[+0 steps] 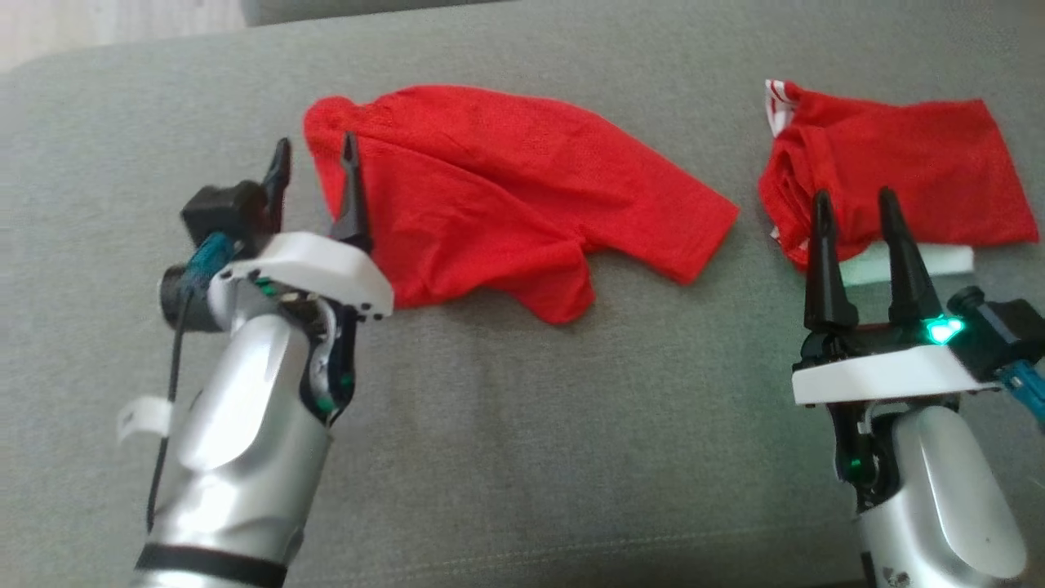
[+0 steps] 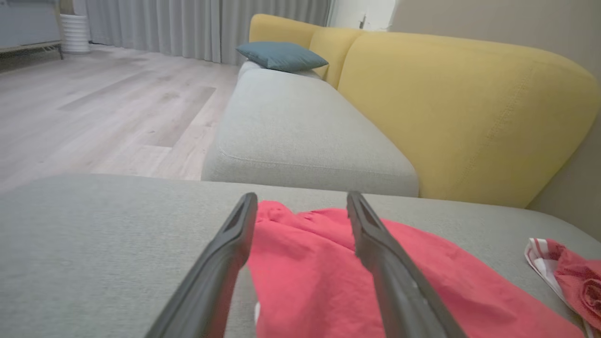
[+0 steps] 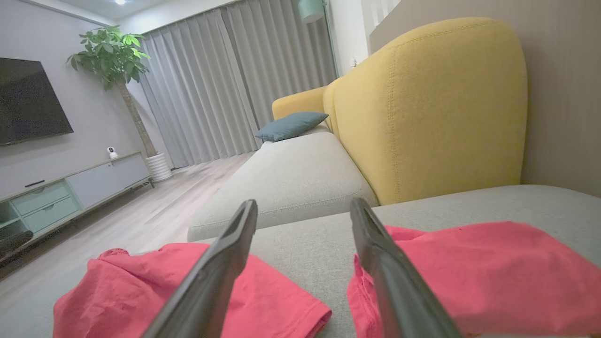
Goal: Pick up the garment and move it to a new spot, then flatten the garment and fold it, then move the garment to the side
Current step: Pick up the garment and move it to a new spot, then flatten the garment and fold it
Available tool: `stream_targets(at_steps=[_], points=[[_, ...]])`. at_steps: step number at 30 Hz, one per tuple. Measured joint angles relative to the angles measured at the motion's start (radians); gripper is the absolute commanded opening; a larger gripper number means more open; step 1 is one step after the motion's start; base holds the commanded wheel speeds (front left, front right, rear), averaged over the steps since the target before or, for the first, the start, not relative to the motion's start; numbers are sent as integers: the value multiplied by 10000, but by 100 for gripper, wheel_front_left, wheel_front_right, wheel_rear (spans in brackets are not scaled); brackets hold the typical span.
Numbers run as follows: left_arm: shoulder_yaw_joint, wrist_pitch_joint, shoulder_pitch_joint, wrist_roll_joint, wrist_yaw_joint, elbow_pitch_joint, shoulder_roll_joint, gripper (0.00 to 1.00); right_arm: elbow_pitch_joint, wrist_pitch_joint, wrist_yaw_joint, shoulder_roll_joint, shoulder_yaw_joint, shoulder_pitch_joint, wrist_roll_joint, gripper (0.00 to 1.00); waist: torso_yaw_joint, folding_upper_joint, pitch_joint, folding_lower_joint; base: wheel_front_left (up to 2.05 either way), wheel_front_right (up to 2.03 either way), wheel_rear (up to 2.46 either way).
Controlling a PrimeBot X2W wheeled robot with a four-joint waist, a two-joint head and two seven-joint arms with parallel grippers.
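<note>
The left fingers [image 1: 353, 196] are spread apart and hold nothing, with their tips at the left edge of the red garment [image 1: 506, 196]. It lies rumpled on the grey sofa seat [image 1: 490, 408]. The right fingers [image 1: 823, 261] are also apart and empty, over the near corner of a second red garment [image 1: 898, 155], well to the right. Behind the seat are a yellow backrest [image 2: 469, 108] and a blue pillow [image 2: 281, 56].

Soft cloth, hard shine
The garment [image 1: 506, 196] is matt red knit cloth; the cushion [image 1: 522, 457] coarse grey weave; the left forearm [image 1: 245, 441] gleams glossy silver; fingers [image 1: 353, 196] look matt black plastic; floor [image 2: 94, 108] pale wood.
</note>
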Motion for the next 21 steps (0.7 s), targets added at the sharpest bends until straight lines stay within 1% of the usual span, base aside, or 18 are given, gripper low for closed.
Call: stream_targets(at_steps=[1,6,10,17,21], points=[[109,0,133,107,-12,-174,25,100,21,0,0,0,13,11,-31,100,62,0,-56,0,0,0,0],[518,-2,1031,786,-424,-1471,385,100,161,0,0,0,59,90,-40,100,387,0,-400,0,0,0,0],[918,-15,2159,1237,-529,-2564,614,100,274,4,0,0,176,401,-36,100,679,0,-681,0,0,0,0],[1661,-69,4550,1572,-531,-4092,508,100,537,8,0,0,458,1011,-21,100,1182,0,-1147,0,0,0,0],[1998,-69,5163,1689,-708,-4640,257,100,629,19,0,2,497,1223,-23,100,1487,0,-1259,0,0,0,0]])
